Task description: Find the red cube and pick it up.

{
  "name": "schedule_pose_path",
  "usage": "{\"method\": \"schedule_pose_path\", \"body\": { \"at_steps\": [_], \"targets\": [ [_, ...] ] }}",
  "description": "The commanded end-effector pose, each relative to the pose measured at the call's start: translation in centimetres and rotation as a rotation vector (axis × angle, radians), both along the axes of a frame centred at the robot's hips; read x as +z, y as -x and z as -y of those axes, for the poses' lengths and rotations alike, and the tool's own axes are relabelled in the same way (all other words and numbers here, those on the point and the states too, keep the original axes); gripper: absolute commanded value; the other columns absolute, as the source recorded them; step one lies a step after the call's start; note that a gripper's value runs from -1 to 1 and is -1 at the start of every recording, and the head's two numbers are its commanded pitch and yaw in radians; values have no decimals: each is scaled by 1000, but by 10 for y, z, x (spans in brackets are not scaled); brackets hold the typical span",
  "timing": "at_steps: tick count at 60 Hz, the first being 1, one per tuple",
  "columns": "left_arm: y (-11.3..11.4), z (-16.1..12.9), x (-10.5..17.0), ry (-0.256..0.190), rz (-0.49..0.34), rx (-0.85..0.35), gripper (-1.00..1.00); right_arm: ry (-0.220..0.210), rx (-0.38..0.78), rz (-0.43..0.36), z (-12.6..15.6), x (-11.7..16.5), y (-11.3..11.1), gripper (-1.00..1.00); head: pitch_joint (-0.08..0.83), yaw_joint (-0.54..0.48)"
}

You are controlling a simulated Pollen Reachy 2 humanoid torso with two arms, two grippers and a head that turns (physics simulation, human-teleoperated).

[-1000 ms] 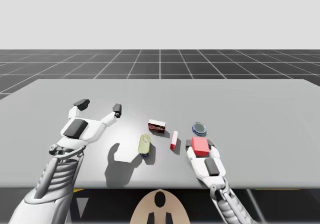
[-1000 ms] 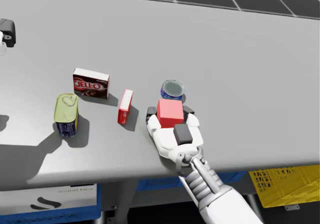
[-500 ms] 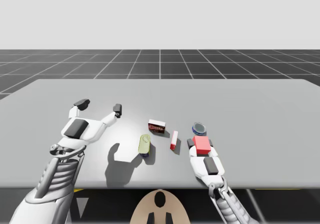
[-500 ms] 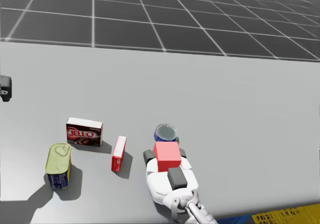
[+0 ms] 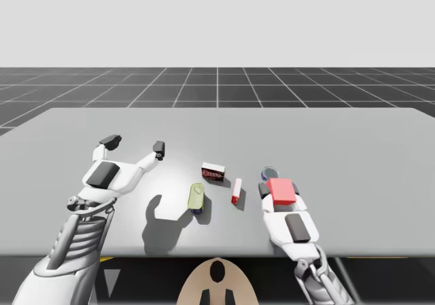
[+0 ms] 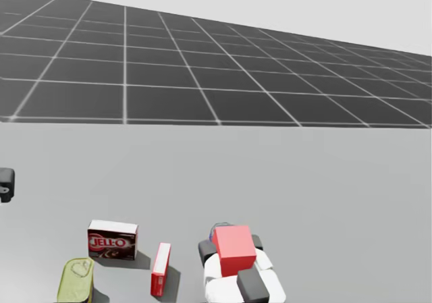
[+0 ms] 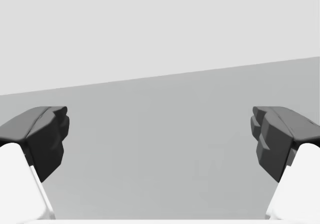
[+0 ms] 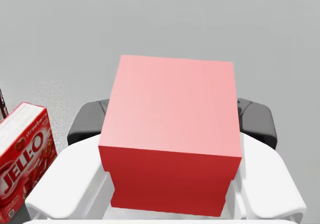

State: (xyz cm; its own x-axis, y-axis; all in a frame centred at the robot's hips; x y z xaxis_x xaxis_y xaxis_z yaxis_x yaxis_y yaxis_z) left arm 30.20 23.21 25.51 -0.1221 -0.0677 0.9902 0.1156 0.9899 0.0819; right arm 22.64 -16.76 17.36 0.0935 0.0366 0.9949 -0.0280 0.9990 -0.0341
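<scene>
The red cube (image 5: 280, 191) is held above the table between the dark fingers of my right gripper (image 5: 279, 195), which is shut on it from two sides. In the right wrist view the red cube (image 8: 172, 129) sits between the fingers (image 8: 87, 121), with the grey tabletop below. The head view shows the red cube (image 6: 234, 249) on top of the white hand of my right gripper (image 6: 233, 250). My left gripper (image 5: 134, 144) hovers over the table's left part, open and holding nothing; in its wrist view my left gripper (image 7: 160, 134) has its fingers spread wide.
A dark red-brown box (image 5: 213, 172), a small red box (image 5: 236, 190) and a yellow-green-topped can (image 5: 196, 198) standing upright are mid-table. A blue can (image 5: 267, 174) stands just behind the cube. The small red box (image 8: 22, 159) is beside my right gripper.
My right gripper has risen with the red cube and drifted slightly right, away from the blue can. My head has tilted upward. The left arm has not moved.
</scene>
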Motion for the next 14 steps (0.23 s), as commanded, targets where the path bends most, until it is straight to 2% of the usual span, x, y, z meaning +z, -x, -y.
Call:
{"method": "schedule_pose_path", "body": {
  "at_steps": [1,14],
  "targets": [
    [0,-1,0,2,1,0,-1000,-7,9,167,-5,65,2,1000,345,-282],
    [-1,-2,1,6,0,-1,-1000,9,-11,448,-5,142,11,1000,337,-284]
  ]
}}
